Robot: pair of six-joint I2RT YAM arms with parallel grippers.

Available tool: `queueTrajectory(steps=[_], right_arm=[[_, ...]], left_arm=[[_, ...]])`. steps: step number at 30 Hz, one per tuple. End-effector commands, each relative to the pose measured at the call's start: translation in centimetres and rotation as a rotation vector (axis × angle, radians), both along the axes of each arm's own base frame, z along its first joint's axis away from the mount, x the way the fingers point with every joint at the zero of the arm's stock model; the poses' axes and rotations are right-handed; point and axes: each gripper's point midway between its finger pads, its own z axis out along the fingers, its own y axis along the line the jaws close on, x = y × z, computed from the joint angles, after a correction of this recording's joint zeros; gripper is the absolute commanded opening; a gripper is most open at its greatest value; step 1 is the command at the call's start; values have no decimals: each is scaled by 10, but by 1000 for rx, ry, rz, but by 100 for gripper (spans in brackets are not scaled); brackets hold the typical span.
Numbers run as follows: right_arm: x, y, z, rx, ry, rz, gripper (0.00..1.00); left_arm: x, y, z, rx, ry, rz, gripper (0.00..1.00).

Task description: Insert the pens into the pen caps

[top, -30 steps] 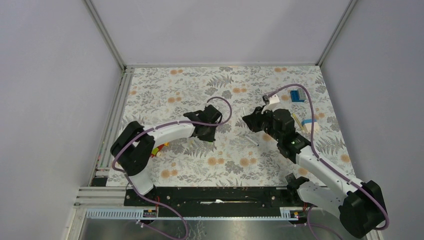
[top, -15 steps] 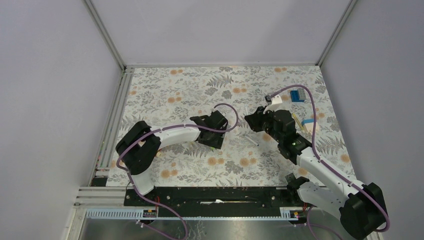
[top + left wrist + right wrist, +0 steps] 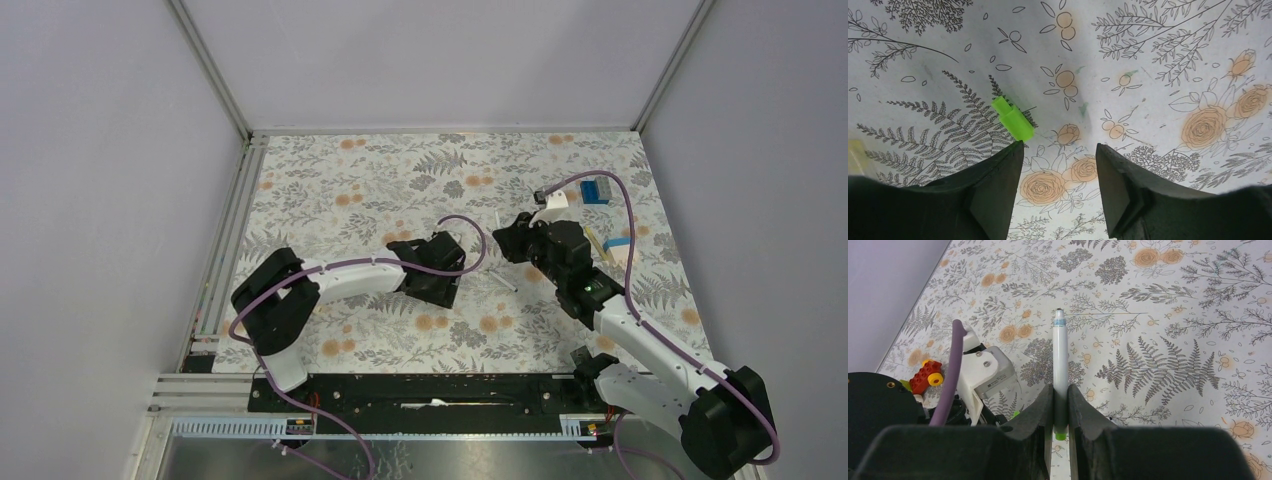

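We see the right gripper (image 3: 1060, 390) clenched on a white pen (image 3: 1060, 355), pinching the lower part of the barrel between both fingers. The pen's long axis runs straight on from the fingers and points away from the wrist, above the table (image 3: 1198, 300). Its far end has a pale blue band and a dark tip, and a small green end shows just behind the fingers.

The left gripper (image 3: 1059, 147) is released, its jaws apart with only flowered cloth between them. The green cap (image 3: 1013, 119) lies flat on the table, slanting away from the left-hand finger, its narrow stub at the far end. We cannot tell whether its near end touches that fingertip.

In the right wrist view, the left arm (image 3: 988, 375) and its purple cable (image 3: 950, 370) sit just left of the pen. Toy bricks (image 3: 927, 375) lie beyond them.
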Motion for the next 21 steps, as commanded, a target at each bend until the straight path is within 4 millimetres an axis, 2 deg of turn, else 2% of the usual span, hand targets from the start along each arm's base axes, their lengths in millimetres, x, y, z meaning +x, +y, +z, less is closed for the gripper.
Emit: queueTrajectory(steps=[1,4,11,17,21], right_arm=[[4,-4,10,16,-35,-41,0],[5,-4,9,15,-33,-41,0],[6,-4,9,17,-31,-46,0],[6,-4,8,13,-30,-45,0],[6,-5,9,12,-32,-47,0]], left_arm=[[3,-18,30,-108,-34,20,61],[-1,-28,34,-150,-24,8,61],[-5,-50,24,-213,17,15,62],[4,-50,10,-179,6,66,63],[9,-37,-4,-95,-6,114,63]])
